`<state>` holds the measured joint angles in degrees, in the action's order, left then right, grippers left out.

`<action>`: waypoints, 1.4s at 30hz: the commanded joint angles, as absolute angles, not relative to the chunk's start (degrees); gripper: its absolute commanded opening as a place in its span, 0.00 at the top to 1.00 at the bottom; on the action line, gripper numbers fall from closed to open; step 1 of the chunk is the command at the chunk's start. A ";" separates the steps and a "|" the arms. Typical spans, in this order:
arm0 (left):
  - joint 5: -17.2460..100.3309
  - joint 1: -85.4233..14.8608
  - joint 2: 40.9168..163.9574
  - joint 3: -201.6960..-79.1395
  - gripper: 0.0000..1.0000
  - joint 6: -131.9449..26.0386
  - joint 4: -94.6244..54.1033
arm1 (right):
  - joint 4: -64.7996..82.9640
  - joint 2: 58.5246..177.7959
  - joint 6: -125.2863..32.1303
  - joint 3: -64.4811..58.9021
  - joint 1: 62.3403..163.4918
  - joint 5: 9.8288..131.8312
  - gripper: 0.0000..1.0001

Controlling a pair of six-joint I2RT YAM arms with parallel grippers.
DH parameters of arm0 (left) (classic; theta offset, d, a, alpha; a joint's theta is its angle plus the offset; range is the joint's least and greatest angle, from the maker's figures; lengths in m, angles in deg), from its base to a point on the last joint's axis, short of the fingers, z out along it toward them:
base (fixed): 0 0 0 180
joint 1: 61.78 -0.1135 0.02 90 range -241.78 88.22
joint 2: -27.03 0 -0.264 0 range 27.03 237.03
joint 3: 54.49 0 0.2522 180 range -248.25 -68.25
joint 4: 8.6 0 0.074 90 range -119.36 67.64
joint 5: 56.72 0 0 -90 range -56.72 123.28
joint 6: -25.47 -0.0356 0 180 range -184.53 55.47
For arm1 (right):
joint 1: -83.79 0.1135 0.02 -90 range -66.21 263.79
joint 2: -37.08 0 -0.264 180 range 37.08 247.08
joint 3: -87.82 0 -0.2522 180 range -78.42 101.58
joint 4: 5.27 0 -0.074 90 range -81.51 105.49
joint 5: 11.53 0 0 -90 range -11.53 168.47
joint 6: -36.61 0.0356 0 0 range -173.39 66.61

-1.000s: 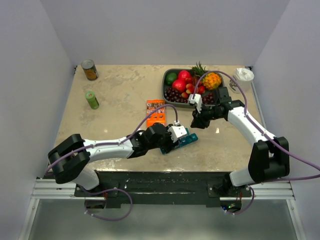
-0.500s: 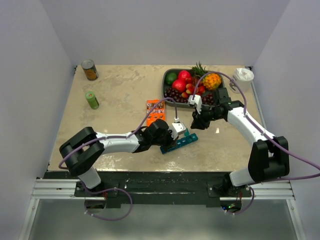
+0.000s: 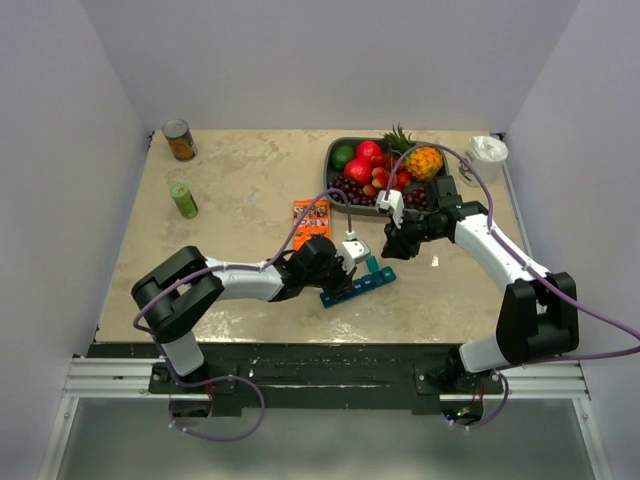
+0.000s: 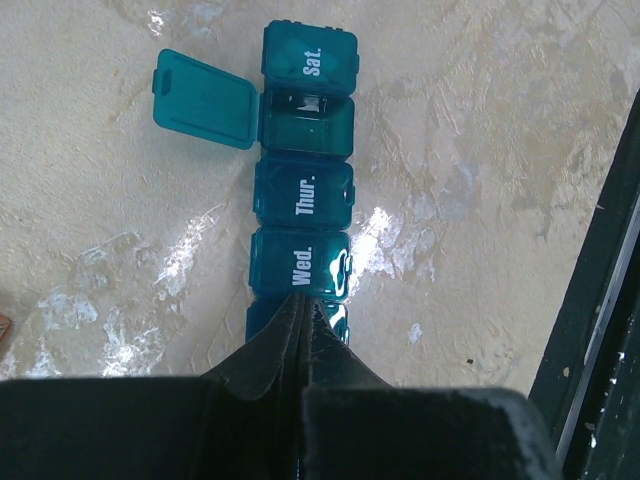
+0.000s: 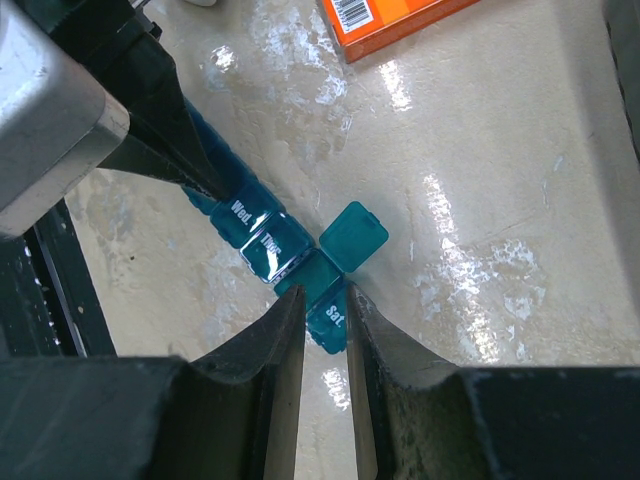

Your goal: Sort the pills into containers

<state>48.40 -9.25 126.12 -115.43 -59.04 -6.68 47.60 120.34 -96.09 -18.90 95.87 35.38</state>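
Table (image 3: 240,200) is carrying one fruit tray (image 3: 333,180) at the back right and one orange box (image 3: 311,222) mid-table. One teal organiser strip (image 4: 302,190) is lying just in front of that box, between the two arms. Left gripper (image 4: 303,300) is pressing its tip, fingers squeezed together, at the Wed. lid's near edge. Right gripper (image 5: 325,297) is hovering over the Sat. end, fingers narrowly parted, nothing visible between them. Five compartments are showing in the left wrist view, and one lid (image 4: 203,98) is standing open. I'm seeing zero pills anywhere, so sorting looks barely begun.
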 commanded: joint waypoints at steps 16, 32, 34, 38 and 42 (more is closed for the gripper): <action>52.27 -11.60 113.25 -110.18 1.00 -55.13 -8.74 | 47.86 120.40 -96.46 -18.75 95.74 33.91 0.73; 50.95 -12.12 120.37 -109.47 1.00 -54.60 -8.48 | 48.12 120.40 -96.46 -18.75 95.48 33.82 0.73; 51.38 -12.30 118.45 -109.64 1.00 -54.34 -8.65 | 48.21 120.40 -96.55 -18.75 95.48 33.65 0.73; 50.78 -12.47 112.91 -109.47 0.90 -53.11 -8.30 | 48.56 120.22 -96.99 -18.66 95.48 33.30 0.73; 48.23 -12.56 105.45 -108.51 0.70 -53.54 -8.47 | 48.83 119.44 -97.43 -18.75 95.30 32.94 0.73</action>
<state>50.52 -12.11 113.95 -108.72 -54.05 -10.42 48.12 120.34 -96.46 -18.90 95.71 35.34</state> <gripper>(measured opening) 0.219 0.264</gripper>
